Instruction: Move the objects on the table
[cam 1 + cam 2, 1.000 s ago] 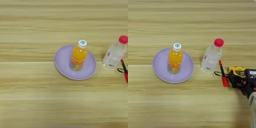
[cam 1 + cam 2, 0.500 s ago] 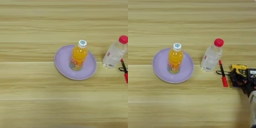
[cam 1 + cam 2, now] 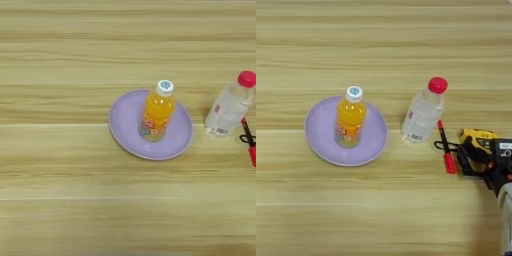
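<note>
A wide light wooden table (image 3: 384,40) with long horizontal grain stripes carries all the things shown. Landmark: the round lilac plate (image 3: 318,135), left of centre in the right eye view.

On the plate stands the small orange-juice bottle (image 3: 350,119), upright, white cap on, filled with orange liquid; it sits near the plate's middle and is the only thing the plate holds.

To the right of the plate, just beside its rim but apart from it, is the clear bottle (image 3: 423,112) with a red cap; its cap is on and it appears tilted, cap toward upper right. What it holds cannot be told.

Further right of the plate, just beyond the clear bottle's base, lies a red marker-like stick (image 3: 445,148), lengthwise away from the camera, with a thin black loop beside it.

Furthest right of the plate, near the picture's edge, is the yellow-black right gripper. Its jaws are wide open. The silver forearm (image 3: 505,215) enters at the lower right corner.

Nothing stands between the plate and the clear bottle.
</note>
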You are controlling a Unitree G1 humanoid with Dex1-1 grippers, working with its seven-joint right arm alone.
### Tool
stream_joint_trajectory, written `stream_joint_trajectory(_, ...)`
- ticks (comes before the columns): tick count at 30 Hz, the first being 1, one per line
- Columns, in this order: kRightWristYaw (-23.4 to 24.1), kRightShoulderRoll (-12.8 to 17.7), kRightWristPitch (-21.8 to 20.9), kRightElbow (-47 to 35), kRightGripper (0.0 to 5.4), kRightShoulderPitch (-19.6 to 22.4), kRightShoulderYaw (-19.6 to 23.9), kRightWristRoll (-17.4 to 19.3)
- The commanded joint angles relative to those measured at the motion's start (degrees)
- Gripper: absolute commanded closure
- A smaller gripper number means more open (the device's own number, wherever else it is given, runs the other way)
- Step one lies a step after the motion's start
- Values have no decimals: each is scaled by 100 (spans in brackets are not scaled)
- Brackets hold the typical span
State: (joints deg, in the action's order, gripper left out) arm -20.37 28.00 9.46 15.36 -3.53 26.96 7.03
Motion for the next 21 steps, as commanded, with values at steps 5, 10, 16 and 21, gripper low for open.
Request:
stream_joint_trajectory(5, 192, 266, -33, -549, 4, 145, 181, 110)
stream_joint_trajectory(10, 251, 241, 71, -824, 4, 90, 215, 177)
stream_joint_trajectory(16, 254, 199, 206, -1140, 4, -12, 218, 241)
stream_joint_trajectory(21, 198, 95, 340, -1715, 4, -252, 241, 365)
